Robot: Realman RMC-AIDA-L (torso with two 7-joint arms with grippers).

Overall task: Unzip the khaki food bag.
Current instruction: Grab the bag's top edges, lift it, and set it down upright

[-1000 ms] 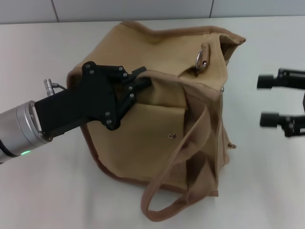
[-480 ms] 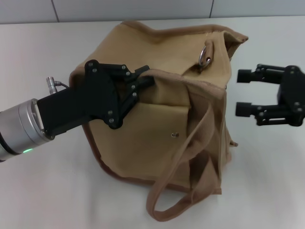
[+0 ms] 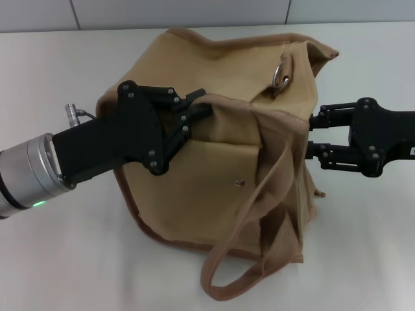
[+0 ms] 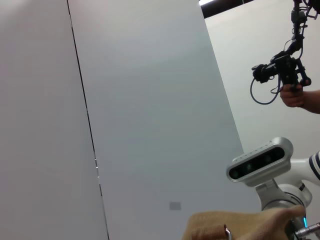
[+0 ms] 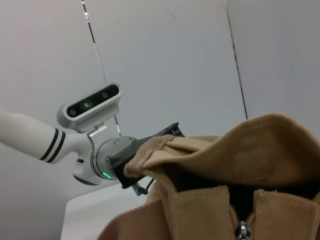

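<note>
Webbing handle (image 3: pixel 243 249) loops loose off the near side of the khaki food bag (image 3: pixel 220 175), which sits slumped on the white table (image 3: pixel 65 259). Beside it, the left gripper (image 3: pixel 202 109) is clamped on a fold of canvas at the bag's upper edge. The right gripper (image 3: pixel 312 137) meets the bag's right end, fingers apart. Farther back, a metal ring (image 3: pixel 281 72) stands on top. Only the right wrist view shows the zipper pull (image 5: pixel 243 231), below a gaping canvas flap.

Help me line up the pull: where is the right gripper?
In the head view, the right gripper is against the right end of the khaki food bag, below its metal ring.
</note>
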